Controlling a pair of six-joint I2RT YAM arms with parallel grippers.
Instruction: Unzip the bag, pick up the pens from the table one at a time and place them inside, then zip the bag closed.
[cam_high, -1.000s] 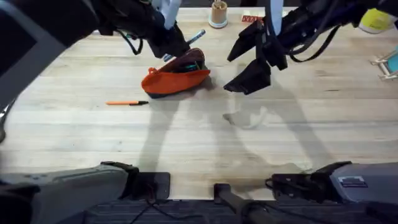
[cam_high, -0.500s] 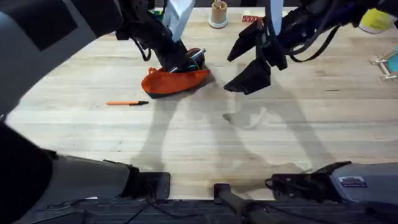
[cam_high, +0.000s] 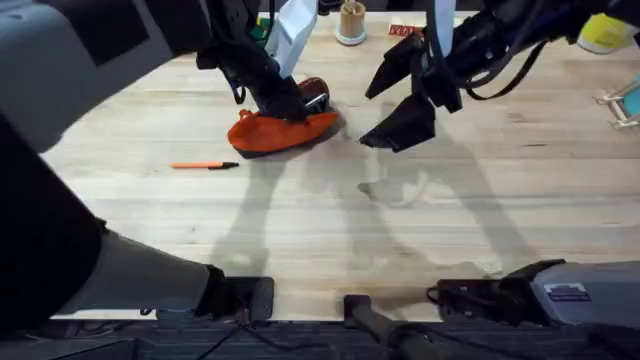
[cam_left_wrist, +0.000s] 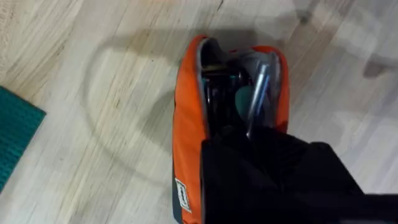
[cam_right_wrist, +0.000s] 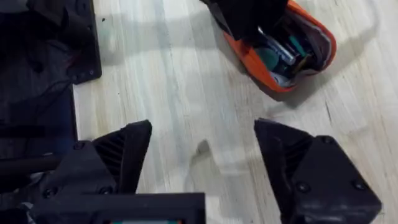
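Observation:
The orange bag (cam_high: 283, 130) lies unzipped on the table (cam_high: 300, 220), left of centre at the back. Its mouth (cam_left_wrist: 233, 93) gapes, and dark pens and a teal item lie inside. My left gripper (cam_high: 287, 100) is pressed down into that mouth, shut on a grey pen (cam_left_wrist: 256, 93) whose free end reaches into the bag. The bag (cam_right_wrist: 283, 53) also appears in the right wrist view. An orange pen (cam_high: 205, 165) lies on the wood to the left of the bag. To the bag's right, my right gripper (cam_high: 396, 100) hovers open and holds nothing, fingers (cam_right_wrist: 305, 162) wide apart.
A wooden cup of sticks (cam_high: 351, 22) and a red card (cam_high: 405, 30) stand at the table's back edge. A yellow object (cam_high: 605, 32) sits at the back right. A teal mat (cam_left_wrist: 15, 134) lies near the bag. The front half of the table is bare wood.
My left gripper has come down with the grey pen from above the bag into its opening. The right arm and the orange pen have stayed put.

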